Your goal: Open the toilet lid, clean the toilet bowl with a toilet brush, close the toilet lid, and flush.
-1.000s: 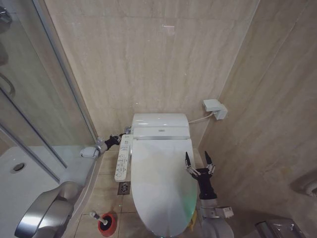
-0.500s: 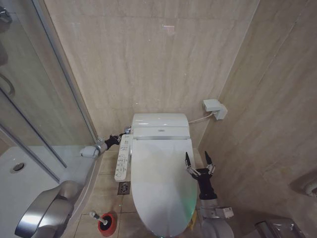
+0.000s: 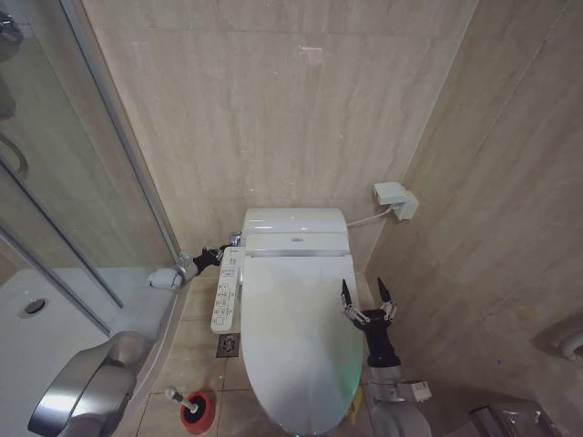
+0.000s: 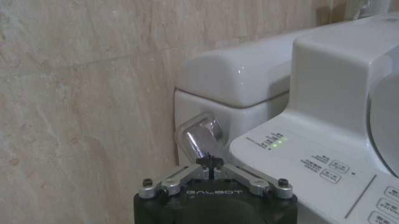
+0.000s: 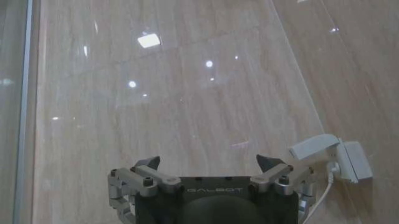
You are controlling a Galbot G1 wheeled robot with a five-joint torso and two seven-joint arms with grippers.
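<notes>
Toilet lid [image 3: 296, 337] down, toilet brush [image 3: 185, 401] in holder: flush step. Your left gripper [image 4: 210, 162], fingers pinched together, sits at flush lever [image 4: 199, 138]; press next. Right gripper [image 3: 367, 299] spread wide, idle beside lid.

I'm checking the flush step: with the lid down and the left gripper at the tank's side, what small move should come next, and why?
Probably press the shut left gripper onto the chrome flush lever: its tips sit right at the lever, and the toilet lid is closed.

Even overhead light filled the bathroom, throwing round glare spots across the glossy tiled wall [image 5: 162, 84] and a soft sheen on the closed toilet lid [image 3: 296, 337]. The chrome flush lever [image 4: 201, 137] glinted sharply. Shadows stayed faint; the left hand [image 4: 212, 163], close to its lens, blurred slightly.
</notes>
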